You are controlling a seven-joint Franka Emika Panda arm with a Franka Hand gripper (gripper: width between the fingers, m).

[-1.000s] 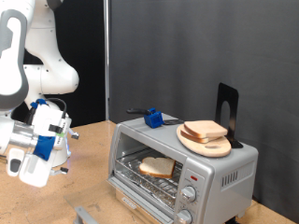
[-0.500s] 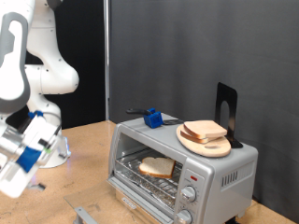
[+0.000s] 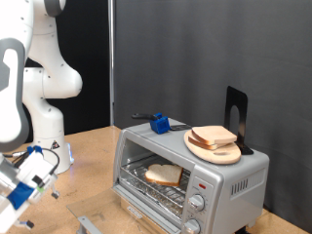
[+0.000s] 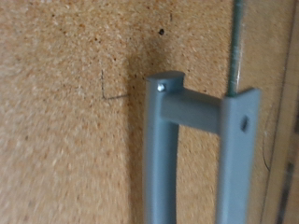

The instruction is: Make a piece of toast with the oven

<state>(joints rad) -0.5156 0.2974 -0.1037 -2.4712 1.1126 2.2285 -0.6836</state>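
A round wooden board [image 3: 214,149] sits at the right of the exterior view, with a black stand [image 3: 237,117] upright just behind it and a blue-handled tool [image 3: 156,122] to its left near the frame's centre. A black curtain [image 3: 195,58] fills the upper right, and a cork-like tabletop [image 3: 93,161] spreads across the lower left. In the wrist view, a grey metal handle [image 4: 192,140] lies over the speckled brown surface [image 4: 65,121].

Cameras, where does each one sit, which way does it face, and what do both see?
Exterior view: off the arm, facing the oven's front corner; shows the arm and the gripper low at its left edge.
Wrist view: on the hand, close over the table and a grey handle; no fingers show.
Shared: the table, probably the handle.
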